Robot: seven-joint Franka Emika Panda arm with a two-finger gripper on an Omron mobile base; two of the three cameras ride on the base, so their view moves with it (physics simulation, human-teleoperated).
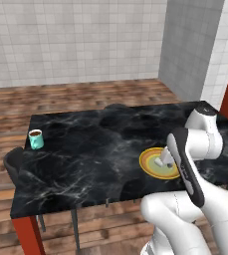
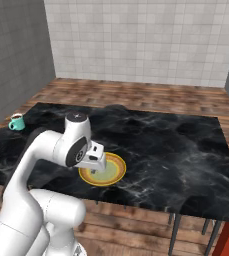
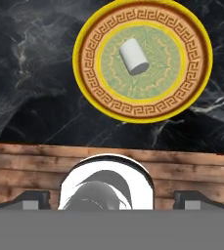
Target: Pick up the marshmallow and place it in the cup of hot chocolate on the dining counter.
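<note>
A small white marshmallow (image 3: 134,56) lies on its side at the middle of a yellow, orange-rimmed plate (image 3: 143,117) on the black marble dining counter (image 1: 85,164). My gripper (image 3: 112,200) hangs open and empty above the counter's near edge, short of the plate, with both dark fingertips (image 3: 33,199) spread wide. From the base views the hand (image 2: 95,159) hovers over the plate's (image 2: 113,175) near side. The teal cup of hot chocolate (image 1: 35,139) stands far off at the counter's left end, also seen as the cup (image 2: 16,121) in the right base view.
Dark chairs stand at the counter's left end (image 1: 13,162), far side (image 1: 116,106) and near the right front (image 2: 196,205). Red legs hold the corners (image 1: 28,234). Wooden floor runs below the counter's near edge (image 3: 45,161).
</note>
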